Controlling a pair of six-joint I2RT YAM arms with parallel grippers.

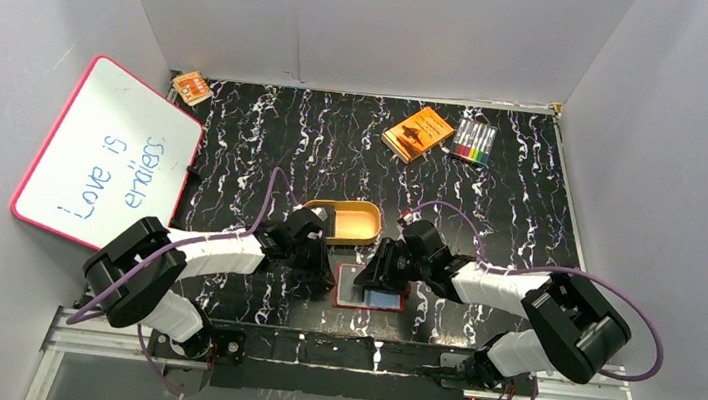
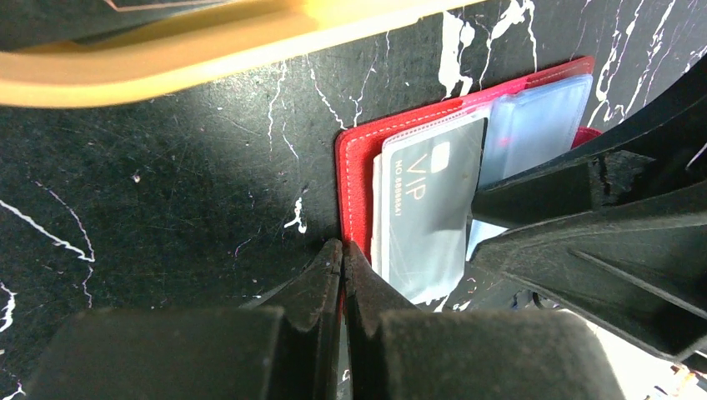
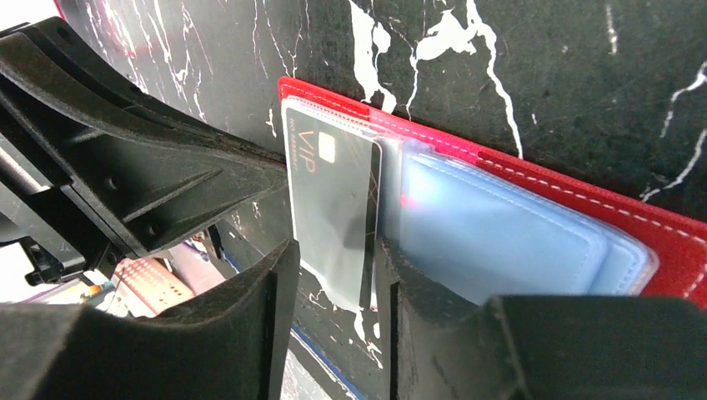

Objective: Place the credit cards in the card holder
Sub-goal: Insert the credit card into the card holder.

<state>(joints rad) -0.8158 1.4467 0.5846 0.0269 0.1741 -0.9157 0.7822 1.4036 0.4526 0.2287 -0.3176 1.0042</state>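
Note:
The card holder (image 1: 370,307) lies open on the black marbled table between my grippers, red outside with pale blue-grey pockets (image 3: 500,233). A dark grey card marked VIP (image 2: 433,208) sits partly in its clear left pocket, its near end sticking out. My left gripper (image 2: 343,250) is shut on the holder's red left edge (image 2: 358,167). My right gripper (image 3: 336,246) is open, a finger on either side of the card's near end (image 3: 329,183). In the top view the left gripper (image 1: 328,262) is at the holder's left edge and the right gripper (image 1: 380,275) is over the holder.
A tan oval tray (image 1: 352,222) stands just behind the holder and shows in the left wrist view (image 2: 167,58). An orange box (image 1: 418,133) and a pack of coloured markers (image 1: 473,141) lie at the back right. A whiteboard (image 1: 109,154) leans at the left.

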